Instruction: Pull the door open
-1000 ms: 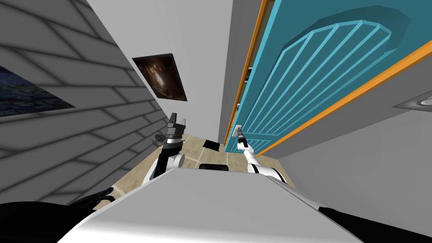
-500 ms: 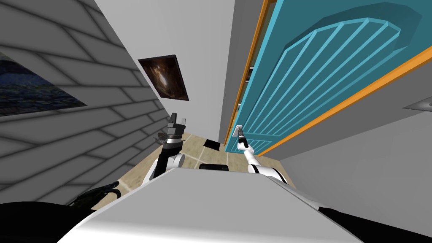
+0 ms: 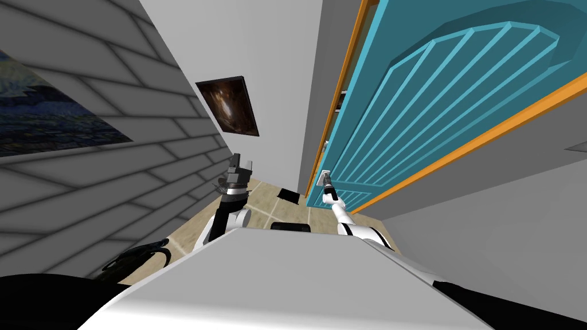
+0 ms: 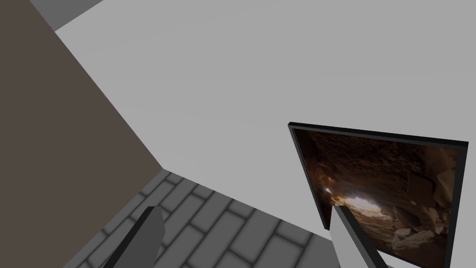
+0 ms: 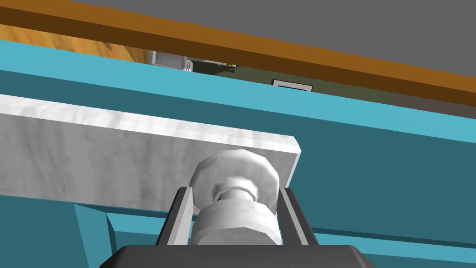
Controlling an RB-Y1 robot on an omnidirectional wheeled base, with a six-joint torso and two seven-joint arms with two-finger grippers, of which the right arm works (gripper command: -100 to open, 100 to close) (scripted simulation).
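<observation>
At the ajar teal door's [image 3: 435,97] latch edge, reaching straight forward with the right arm, right gripper [image 5: 234,190] clamped on the pale knob [image 5: 234,168]; holding the left gripper [image 4: 246,208] upright, fingers spread wide, well apart from the door.

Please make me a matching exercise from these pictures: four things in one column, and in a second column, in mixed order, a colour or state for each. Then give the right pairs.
Things:
1. door
2. frame
3. knob
4. left hand

Colour or state:
A. open, holding nothing
B. teal
C. gripped by the right hand
D. orange

Pairs: 1-B; 2-D; 3-C; 4-A
</observation>
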